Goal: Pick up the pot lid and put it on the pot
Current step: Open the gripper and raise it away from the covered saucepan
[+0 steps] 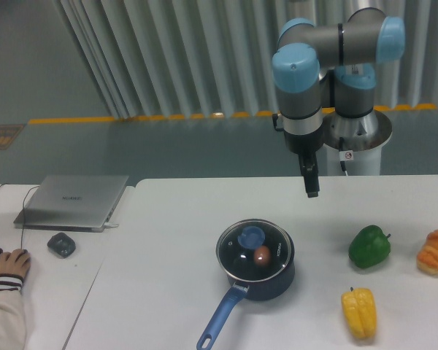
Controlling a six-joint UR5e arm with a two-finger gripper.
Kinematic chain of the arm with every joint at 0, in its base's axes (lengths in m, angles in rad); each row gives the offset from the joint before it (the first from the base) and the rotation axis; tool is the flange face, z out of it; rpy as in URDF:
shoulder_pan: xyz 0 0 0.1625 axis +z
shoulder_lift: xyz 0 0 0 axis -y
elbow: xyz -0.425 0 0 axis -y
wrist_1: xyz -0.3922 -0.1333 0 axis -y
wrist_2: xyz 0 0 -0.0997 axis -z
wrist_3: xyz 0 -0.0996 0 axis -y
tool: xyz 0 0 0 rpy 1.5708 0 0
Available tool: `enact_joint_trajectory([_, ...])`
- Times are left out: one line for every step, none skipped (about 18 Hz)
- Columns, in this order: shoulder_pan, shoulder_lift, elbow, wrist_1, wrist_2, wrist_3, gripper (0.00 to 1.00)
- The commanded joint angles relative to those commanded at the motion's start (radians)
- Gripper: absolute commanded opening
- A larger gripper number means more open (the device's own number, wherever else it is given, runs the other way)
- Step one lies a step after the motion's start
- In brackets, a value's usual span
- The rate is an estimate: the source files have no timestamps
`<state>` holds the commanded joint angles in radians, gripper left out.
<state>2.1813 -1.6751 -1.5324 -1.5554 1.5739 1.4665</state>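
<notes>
The gripper (312,184) hangs in the air at upper centre, behind and to the right of the pot, well apart from it. Its fingers point down and overlap in this view, so their gap is hidden; nothing shows beneath them. The dark pot (271,289) stands upright on the table, its blue handle angled toward the lower left. On its top rests the round glass lid (235,255), with a silver rim and a blue knob (252,238). A brown egg-like item (262,256) shows through the glass.
A green pepper (369,246) lies right of the pot, with a yellow pepper (360,313) nearer the front. Farther right is an orange-brown item (434,251). At left are a closed laptop (73,202), a dark mouse (61,245) and a person's hand (10,264).
</notes>
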Motion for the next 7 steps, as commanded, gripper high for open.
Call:
enact_joint_trajectory([0.000, 0.000, 0.000, 0.000, 0.000, 0.000, 1.00])
enact_joint_trajectory([0.000, 0.000, 0.000, 0.000, -0.006, 0.000, 1.00])
enact_joint_trajectory([0.002, 0.000, 0.000, 0.000, -0.011, 0.000, 1.00])
enact_joint_trajectory([0.003, 0.000, 0.000, 0.000, -0.011, -0.002, 1.00])
enact_joint_trajectory([0.008, 0.000, 0.000, 0.000, -0.015, -0.002, 1.00])
enact_joint_trajectory([0.009, 0.002, 0.000, 0.002, -0.021, -0.002, 1.00])
enact_joint_trajectory([0.009, 0.002, 0.000, 0.002, -0.026, -0.002, 1.00])
